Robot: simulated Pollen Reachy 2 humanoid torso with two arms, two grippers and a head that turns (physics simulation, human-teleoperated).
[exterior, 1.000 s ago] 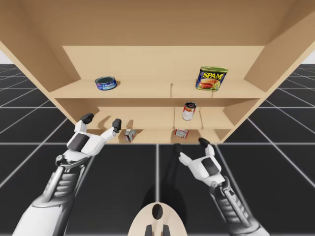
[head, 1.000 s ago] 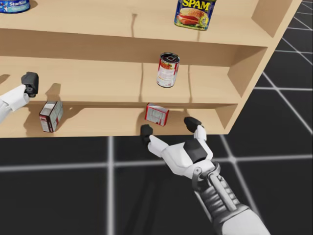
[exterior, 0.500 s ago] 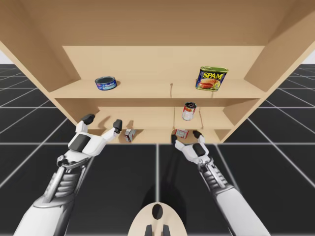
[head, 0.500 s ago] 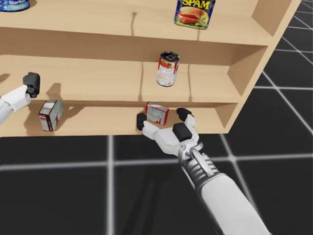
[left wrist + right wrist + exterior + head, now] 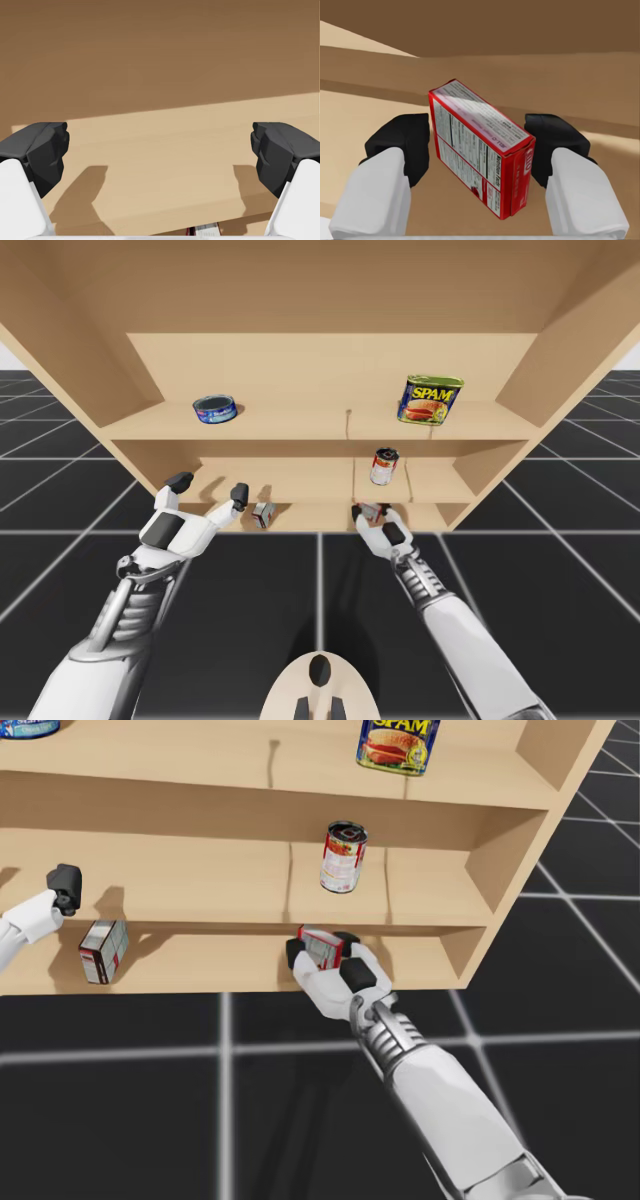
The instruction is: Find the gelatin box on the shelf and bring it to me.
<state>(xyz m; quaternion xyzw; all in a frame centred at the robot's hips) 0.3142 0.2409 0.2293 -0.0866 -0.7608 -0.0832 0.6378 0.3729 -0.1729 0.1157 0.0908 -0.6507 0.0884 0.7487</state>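
My right arm [image 5: 440, 610] reached straight forward to the bottom board of the wooden shelf unit [image 5: 300, 425], forearm stretched out and wrist level. The right gripper [image 5: 477, 137] sat at that board's front edge, closed in on the red box [image 5: 480, 150]. Its dark fingers [image 5: 402, 140] stood on either side of the box, and both seemed to press against it, though contact on the far corner was hard to confirm. The box was tilted, one corner raised, its printed white panel facing the wrist camera. It lay on the bottom board, just right of the unit's middle.

My left arm [image 5: 130, 610] was bent upward toward the left half of the unit. The left gripper [image 5: 209, 487] hung spread wide with nothing between its fingers, in front of the middle board. A second small box [image 5: 102, 950] stood on the bottom board, left of the unit's middle.

On the middle board, right of the unit's middle, stood a red-and-white can [image 5: 384, 466]. The top board carried a flat blue can [image 5: 215, 408] at its left end and a blue-and-yellow rectangular tin [image 5: 432, 400] at its right end. The unit was pale wood with slanting side walls, standing on a black floor [image 5: 320, 580] ruled with a pale grid.
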